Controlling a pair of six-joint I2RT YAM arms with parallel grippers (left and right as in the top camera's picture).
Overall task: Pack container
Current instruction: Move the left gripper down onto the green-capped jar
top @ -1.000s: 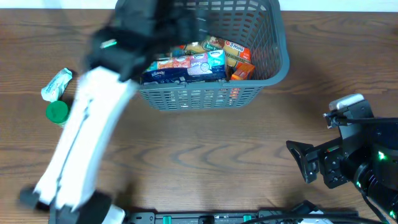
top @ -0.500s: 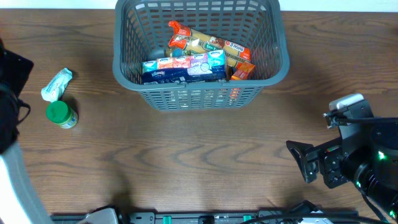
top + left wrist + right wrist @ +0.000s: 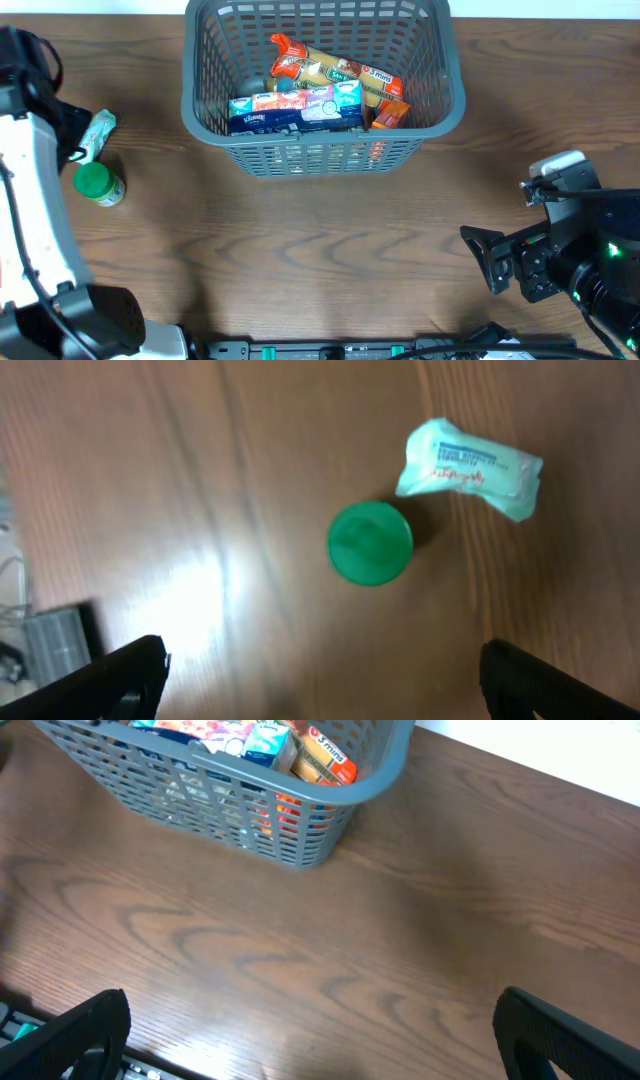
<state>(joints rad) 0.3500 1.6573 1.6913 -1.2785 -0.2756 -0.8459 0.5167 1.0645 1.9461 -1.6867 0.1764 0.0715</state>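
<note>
The container [image 3: 320, 90], a dark grey-blue slotted basket, stands at the table's far middle and holds several grocery packs, among them a blue box [image 3: 295, 108] and orange packs [image 3: 385, 100]. It also shows in the right wrist view [image 3: 300, 795]. My left gripper [image 3: 62, 120] is open and empty at the far left, above a green-capped jar [image 3: 98, 184] and a white-teal packet [image 3: 95, 135]. In the left wrist view the jar [image 3: 370, 543] and the packet [image 3: 470, 457] lie ahead of the wide-open left gripper [image 3: 325, 680]. My right gripper [image 3: 492, 258] is open and empty at the near right, and in its own view [image 3: 320, 1040] it is over bare wood.
The wood table [image 3: 330, 240] runs between the basket and the near edge. A black rail with cables [image 3: 340, 350] lies along the front edge. A grey device [image 3: 55, 645] shows at the left of the left wrist view.
My left arm has swung from over the basket to the far left, above the jar and packet. The basket's contents are uncovered. The right arm has not moved.
</note>
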